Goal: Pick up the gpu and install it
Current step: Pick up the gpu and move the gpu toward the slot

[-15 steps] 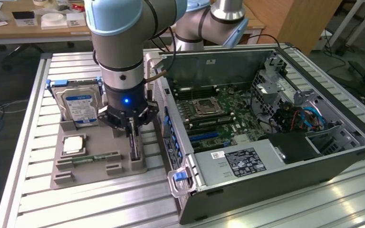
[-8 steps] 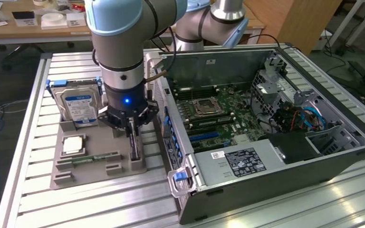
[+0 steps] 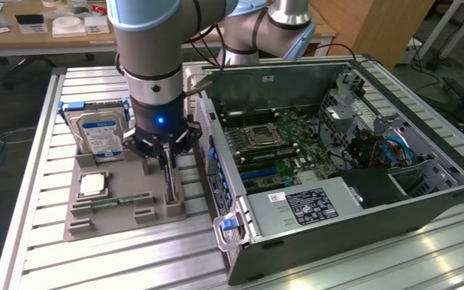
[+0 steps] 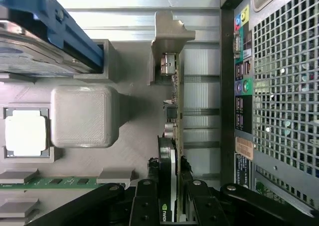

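So the pincer was down on the gray tray, clenched on the gpu. In the wrist view its black fingers sat on either side of the card, hugging both faces, with the pincer low on the card near one end rather than at its middle.

The gpu stood on edge in a slot along the tray edge nearest the computer case, seated in the slot and not lifted as far as I could tell. The hard drive stood upright at the tray's far corner, and the processor chip lay flat and the memory stick stood on edge further in, well clear of the fingers.

My take on doing the pick well: since the grip was off-centre, the free end could sag or twist, so the squeeze had to be firm and square on the flat faces. The slot posts cradled the card closely, so a straight pull up with no tilt seemed the safe way out. The case's back panel was just beside the card, so any sideways drift risked a knock. The tray only rested on the slatted surface, so a jammed card might have dragged it along.
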Motion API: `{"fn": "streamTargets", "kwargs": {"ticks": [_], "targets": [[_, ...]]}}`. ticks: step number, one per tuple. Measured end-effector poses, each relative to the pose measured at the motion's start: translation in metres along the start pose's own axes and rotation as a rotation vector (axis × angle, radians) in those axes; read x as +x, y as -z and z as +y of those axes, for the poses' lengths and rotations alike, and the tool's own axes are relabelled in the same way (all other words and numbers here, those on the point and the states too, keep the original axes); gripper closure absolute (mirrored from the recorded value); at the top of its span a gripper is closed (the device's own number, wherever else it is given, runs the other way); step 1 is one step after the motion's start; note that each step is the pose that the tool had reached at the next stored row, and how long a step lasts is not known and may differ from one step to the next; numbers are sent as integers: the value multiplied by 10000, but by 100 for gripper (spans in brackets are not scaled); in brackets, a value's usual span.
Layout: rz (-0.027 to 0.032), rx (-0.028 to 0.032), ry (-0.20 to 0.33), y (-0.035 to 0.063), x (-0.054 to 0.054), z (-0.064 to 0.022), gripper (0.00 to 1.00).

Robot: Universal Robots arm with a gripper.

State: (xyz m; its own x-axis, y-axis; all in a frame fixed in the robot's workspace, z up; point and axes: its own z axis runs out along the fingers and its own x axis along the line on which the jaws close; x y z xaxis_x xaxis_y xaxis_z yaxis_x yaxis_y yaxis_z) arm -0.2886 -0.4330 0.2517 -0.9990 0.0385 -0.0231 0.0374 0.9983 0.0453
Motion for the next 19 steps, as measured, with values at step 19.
{"fn": "streamTargets", "kwargs": {"ticks": [19], "targets": [[6, -1, 24, 695, -25, 32, 74]]}}
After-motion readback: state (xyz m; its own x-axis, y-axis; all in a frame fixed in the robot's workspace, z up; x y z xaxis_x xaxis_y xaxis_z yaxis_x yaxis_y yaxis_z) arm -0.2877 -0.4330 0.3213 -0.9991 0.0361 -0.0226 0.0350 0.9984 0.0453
